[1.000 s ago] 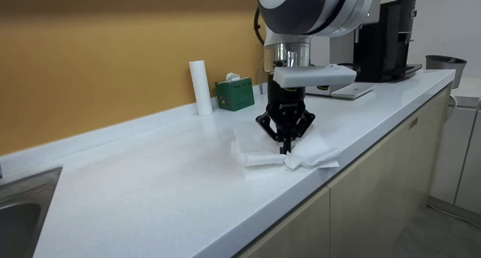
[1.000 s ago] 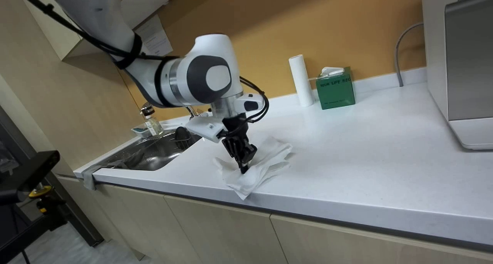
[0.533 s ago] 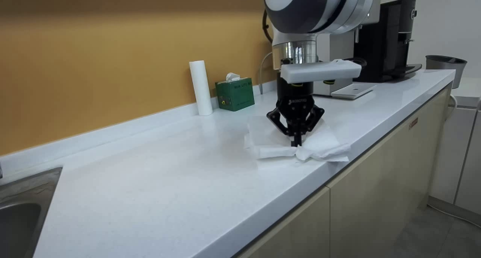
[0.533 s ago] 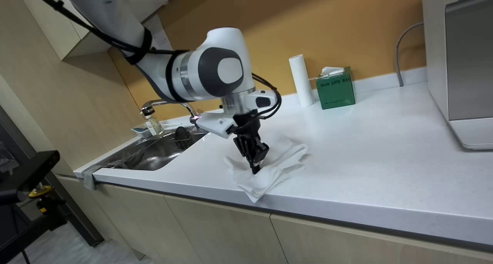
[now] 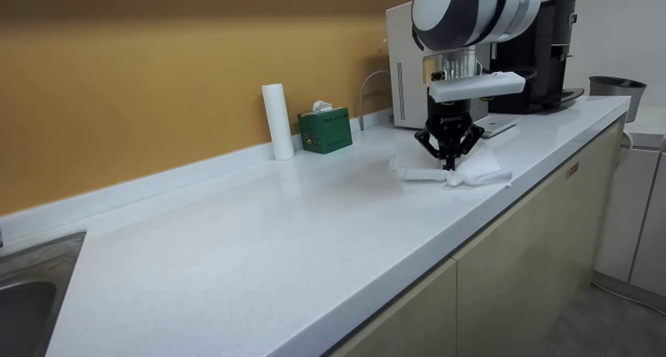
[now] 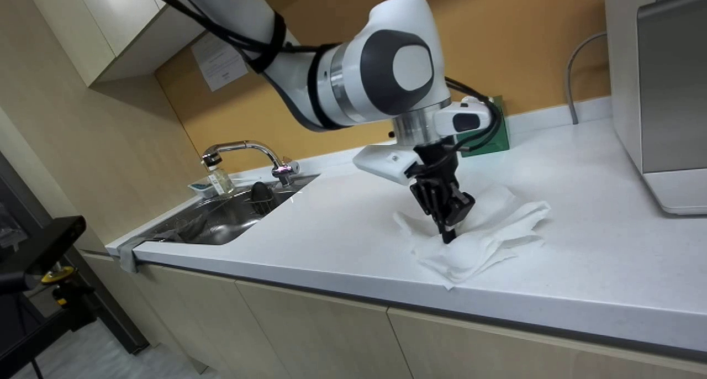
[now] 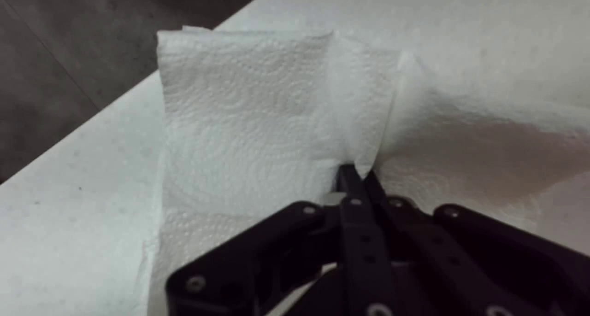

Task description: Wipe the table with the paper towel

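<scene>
In an exterior view, the roll [image 5: 278, 122] and green box [image 5: 325, 130] stand by the wall [image 5: 156, 86], well apart from the towel [image 5: 471, 176]; a white machine [image 5: 408, 86] stands behind the gripper [image 5: 449, 165]. The gripper pinches the towel, which lies creased on the counter [image 5: 234, 232], a corner at the front edge.

In an exterior view, the arm [image 6: 353, 86] partly hides the box. Counter runs from the towel to the machine one way and to the sink [image 6: 226, 230] the other.

In the wrist view, the fingers [image 7: 364, 242] sit close together, nipping a fold; towel shows past the counter's edge, against the floor [image 7: 50, 67].
</scene>
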